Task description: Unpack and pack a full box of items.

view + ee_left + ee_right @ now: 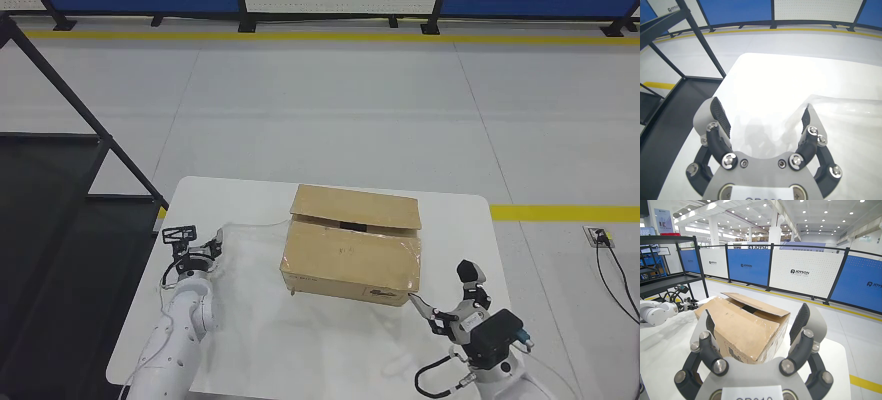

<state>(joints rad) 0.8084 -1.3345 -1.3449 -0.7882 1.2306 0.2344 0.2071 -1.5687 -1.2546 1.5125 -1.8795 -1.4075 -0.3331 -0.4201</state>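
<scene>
Your right gripper (756, 310) is hanging with its fingers spread wide just short of the near corner of the box (350, 255), touching nothing. That box is sitting mid-table (240, 330), its flaps folded down with a dark gap showing between them, so you are looking at unpacking not yet begun. Your left gripper (761, 103) is moving low over the table's left side, also spread and empty, well apart from the box.

You are risking a slide. If the right fingers are pushing at the corner or prying a flap while nothing is bracing the far side, the cardboard is likely to skate across the smooth top. Leftover tape may be holding the flaps, so a hard pull could be tearing them. One left fingertip is at the edge of a clear plastic film (844, 108); closing there could be snagging it.
</scene>
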